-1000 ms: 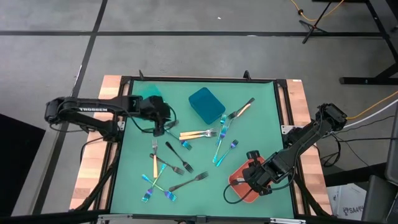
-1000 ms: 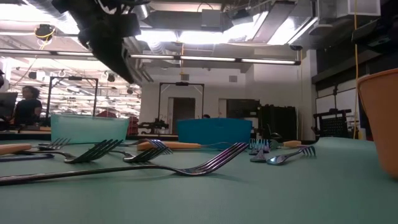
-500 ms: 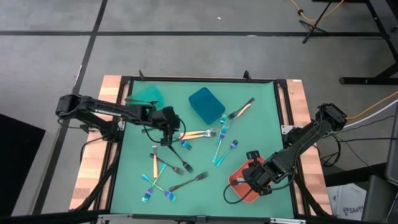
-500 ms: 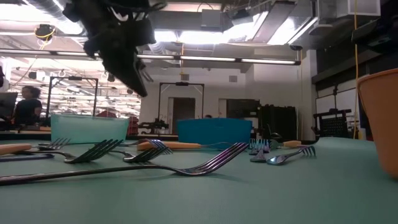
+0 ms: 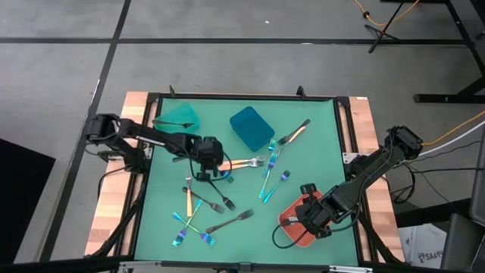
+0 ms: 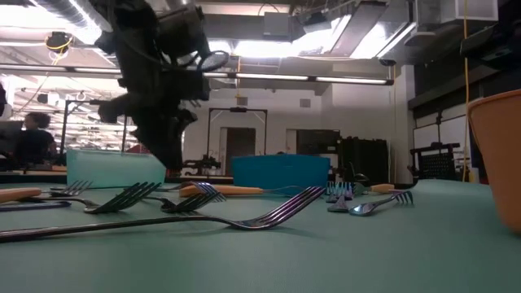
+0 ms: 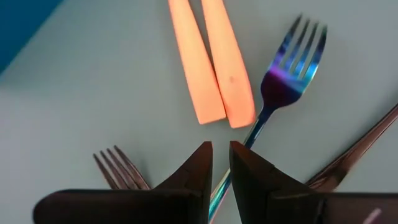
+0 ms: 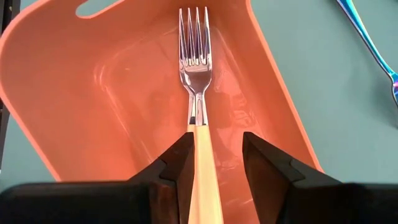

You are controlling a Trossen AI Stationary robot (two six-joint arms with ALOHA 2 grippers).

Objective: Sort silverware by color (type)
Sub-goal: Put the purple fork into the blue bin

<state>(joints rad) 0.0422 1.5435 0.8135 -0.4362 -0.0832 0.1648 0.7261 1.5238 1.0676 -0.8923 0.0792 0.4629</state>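
Note:
Several forks lie scattered on the green mat: gold-handled ones (image 5: 241, 162), black ones (image 5: 216, 193) and iridescent ones (image 5: 269, 178). My left gripper (image 5: 204, 168) hangs low over the mat's middle, pointing steeply down, its fingers (image 7: 200, 163) a narrow gap apart with nothing between them. Under it lie two gold handles (image 7: 211, 62), an iridescent fork (image 7: 292, 62) and black tines (image 7: 118, 168). My right gripper (image 8: 214, 155) stands open over the coral bin (image 5: 292, 235). A gold-handled fork (image 8: 198, 74) lies in that bin, and in the right wrist view its handle appears in the gap of the fingers. There the fork's gold handle (image 8: 203, 155) shows close to one of my right gripper's open fingers and with a clear gap to the other. I cannot tell whether it is between the fingers or below them, or whether that finger touches it. The fork's head (image 8: 194, 37) lies on the bin's floor. My left gripper touches nothing.
A teal bin (image 5: 182, 114) with a dark fork in it stands at the far left. A blue bin (image 5: 251, 127) stands at the far middle. Black frame rails edge the mat. In the low view the room behind shows a person (image 6: 32, 138) far off.
My left gripper has come down from beside the teal bin toward the table's right and near edges. It now hangs low over the forks in the middle, and it has rolled a little on the way. Its finger gap looks unchanged.

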